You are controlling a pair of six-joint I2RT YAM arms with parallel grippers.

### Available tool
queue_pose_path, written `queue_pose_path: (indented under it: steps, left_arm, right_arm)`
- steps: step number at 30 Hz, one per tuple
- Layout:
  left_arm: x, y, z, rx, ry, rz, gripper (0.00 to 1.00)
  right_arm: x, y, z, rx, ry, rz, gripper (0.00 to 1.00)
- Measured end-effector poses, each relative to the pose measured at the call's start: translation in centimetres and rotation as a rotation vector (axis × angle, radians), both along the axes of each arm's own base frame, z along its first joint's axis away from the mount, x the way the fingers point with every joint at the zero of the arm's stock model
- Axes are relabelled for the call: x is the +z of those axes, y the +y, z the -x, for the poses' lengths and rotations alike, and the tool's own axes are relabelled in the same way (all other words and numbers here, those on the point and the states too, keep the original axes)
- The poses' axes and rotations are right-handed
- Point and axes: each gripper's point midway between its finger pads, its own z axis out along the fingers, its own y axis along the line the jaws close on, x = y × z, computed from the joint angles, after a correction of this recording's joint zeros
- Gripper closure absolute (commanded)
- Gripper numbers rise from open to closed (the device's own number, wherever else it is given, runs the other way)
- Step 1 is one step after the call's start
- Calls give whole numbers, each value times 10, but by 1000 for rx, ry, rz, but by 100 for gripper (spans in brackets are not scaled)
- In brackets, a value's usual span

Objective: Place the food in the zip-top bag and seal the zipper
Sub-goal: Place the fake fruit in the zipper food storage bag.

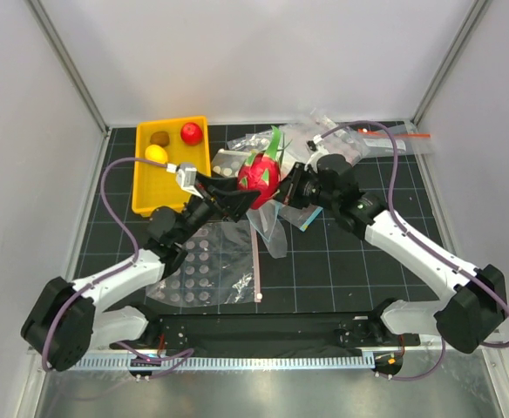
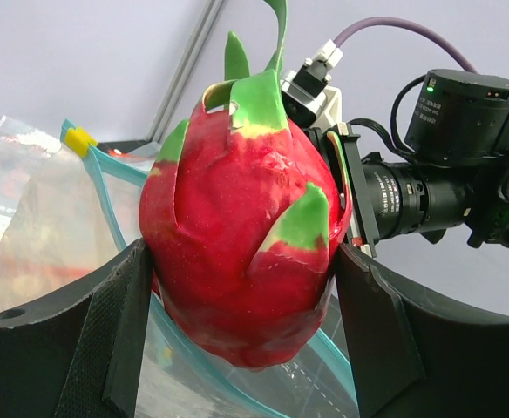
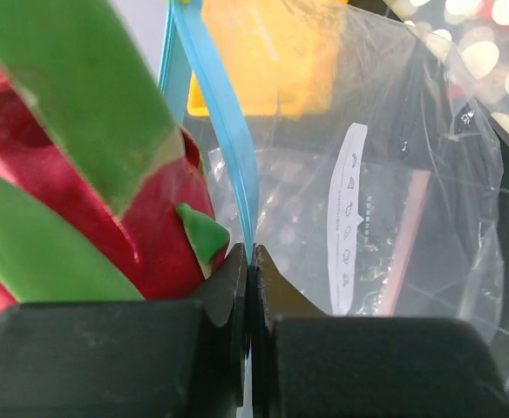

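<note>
My left gripper (image 1: 253, 187) is shut on the pink-red fruit with green leaves (image 1: 261, 172) and holds it above the table centre; in the left wrist view the fruit (image 2: 241, 252) sits between my fingers over the bag's open mouth. My right gripper (image 1: 288, 193) is shut on the light-blue zipper strip (image 3: 224, 131) of the clear zip-top bag (image 3: 394, 174), holding that edge up beside the fruit (image 3: 71, 226). The strip (image 2: 115, 209) curves under the fruit. The bag (image 1: 272, 233) hangs below. The lemon (image 1: 156, 154), red ball (image 1: 191, 132) and kiwi (image 1: 159, 138) lie in the yellow tray (image 1: 150, 193).
A white-dotted bag (image 1: 198, 270) lies flat on the mat at front left. More plastic bags (image 1: 359, 139), some with red-orange strips, are heaped at the back right. Grey walls enclose the black gridded mat.
</note>
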Motion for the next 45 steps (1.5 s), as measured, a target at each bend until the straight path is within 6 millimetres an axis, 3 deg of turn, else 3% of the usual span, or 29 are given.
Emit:
queue_pose_path:
  steps: [10, 18, 28, 30, 31, 33, 34, 36, 41, 45]
  left_arm:
    - [-31, -21, -16, -21, -11, -3, 68]
    - [-35, -28, -15, -12, -53, -28, 65]
    - [-66, -41, -12, -13, -57, -168, 64]
    - [-73, -44, -12, -9, -54, -208, 58]
    - [-76, -46, -12, -7, -55, -226, 47]
    - [-80, -48, -11, -6, -55, -245, 38]
    - [-81, -49, -11, -5, -57, -255, 27]
    - [-80, -51, -11, -4, -60, -267, 14]
    - [-82, -55, -16, 1, -39, -309, 0]
    - [-77, -52, -18, 21, 7, -365, 0]
  right_arm:
    - [-25, -21, -12, -40, 119, -63, 99]
    - [-26, -31, -19, -62, 122, -65, 99]
    - [-30, -61, -38, -139, 114, -38, 99]
    - [-32, -68, -42, -155, 109, -30, 99]
    - [-32, -70, -43, -160, 108, -27, 99]
    - [-33, -72, -43, -166, 109, -21, 99]
    - [-33, -74, -44, -170, 110, -18, 99]
    - [-34, -76, -44, -175, 109, -12, 99]
    - [-35, -77, -45, -177, 103, -5, 99]
    - [-35, -77, -45, -176, 100, -2, 99]
